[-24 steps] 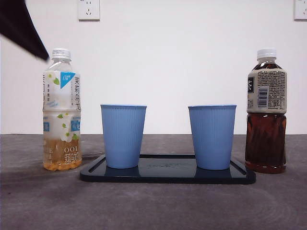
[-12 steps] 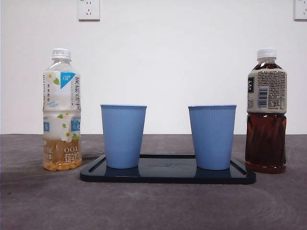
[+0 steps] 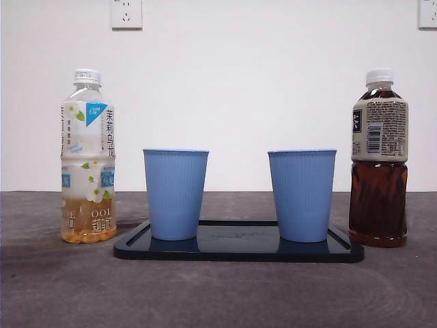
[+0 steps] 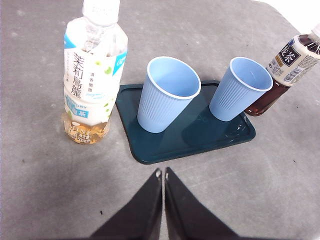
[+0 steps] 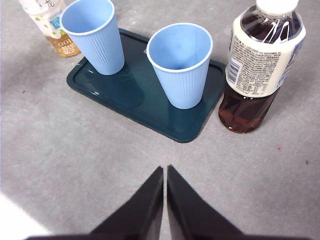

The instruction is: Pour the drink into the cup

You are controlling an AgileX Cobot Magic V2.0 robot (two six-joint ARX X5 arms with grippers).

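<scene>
Grey worktop [image 3: 61, 287], matte, carrying everything in one row. Landmark: dark tray [image 3: 239, 251], flat near the middle. Left of tray, close beside its edge but not on it: pale tea bottle [image 3: 87, 157], upright, white cap on, flowered label, amber liquid only in the lowest part. On tray, left end: blue ribbed cup [image 3: 175, 193], upright, mouth open, looking empty from above. On tray, right end: second blue cup [image 3: 302, 195], same kind, upright, also looking empty, apart from the first with bare tray between. Right of tray, just beside its edge: dark tea bottle [image 3: 379, 160], upright, white cap on, brown liquid reaching up into the neck. White wall behind, with socket [image 3: 126, 14] above left end of tray and part of another socket [image 3: 428, 14] at far right.

Neither arm in front view. Left gripper [image 4: 163, 175] raised above worktop, short of tray on pale bottle's side, jaws together, clamped on nothing. Right gripper [image 5: 165, 172] raised above worktop, short of tray nearer dark bottle, jaws likewise together, clamped on nothing.
</scene>
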